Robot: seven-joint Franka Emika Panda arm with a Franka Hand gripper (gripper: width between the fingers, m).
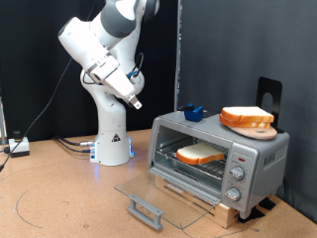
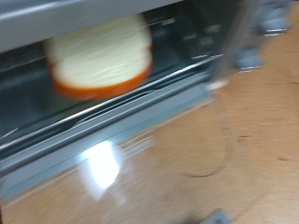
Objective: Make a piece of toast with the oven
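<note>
The silver-grey oven (image 1: 260,159) stands at the exterior view's right with its glass door (image 1: 158,194) folded down flat. The piece of toast (image 1: 201,153) lies on the wire rack inside it. It also shows in the blurred wrist view (image 2: 101,56), pale with a brown crust, behind the open door (image 2: 112,154). My gripper (image 1: 135,100) hangs in the air to the left of the oven and above it, well apart from it, with nothing seen between its fingers. The fingers do not show in the wrist view.
Two more bread slices lie stacked on a round wooden plate (image 1: 258,130) on top of the oven, next to a small blue object (image 1: 193,112). The oven sits on a wooden board (image 1: 203,201). The arm's white base (image 1: 112,139) stands behind. Cables (image 1: 69,145) lie at the left.
</note>
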